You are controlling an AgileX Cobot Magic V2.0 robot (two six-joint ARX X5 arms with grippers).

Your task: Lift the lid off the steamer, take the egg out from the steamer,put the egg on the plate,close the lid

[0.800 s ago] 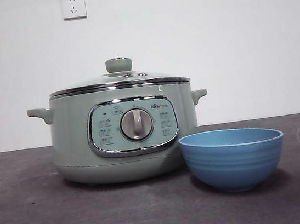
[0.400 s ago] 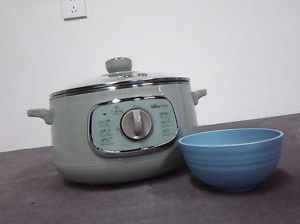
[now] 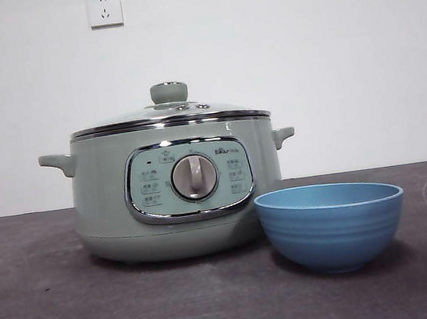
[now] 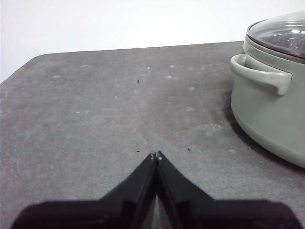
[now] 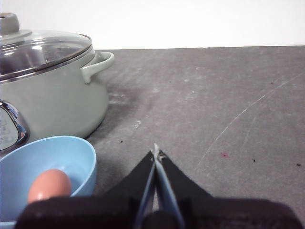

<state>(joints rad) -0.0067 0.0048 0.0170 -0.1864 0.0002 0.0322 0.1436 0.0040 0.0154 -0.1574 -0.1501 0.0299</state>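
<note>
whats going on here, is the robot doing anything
Nothing is being handled. The lid sits on the steamer, and the egg lies in the plate beside it. The left gripper and right gripper are both shut and empty, low over the bare table on either side of the steamer. By the look of it, the job is done.

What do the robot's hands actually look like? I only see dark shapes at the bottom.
Each is a black pair of flat wedge-shaped jaws tapering to a narrow tip: the left gripper is plain, and the right gripper has shiny grey inner edges. No cables or markings show.
</note>
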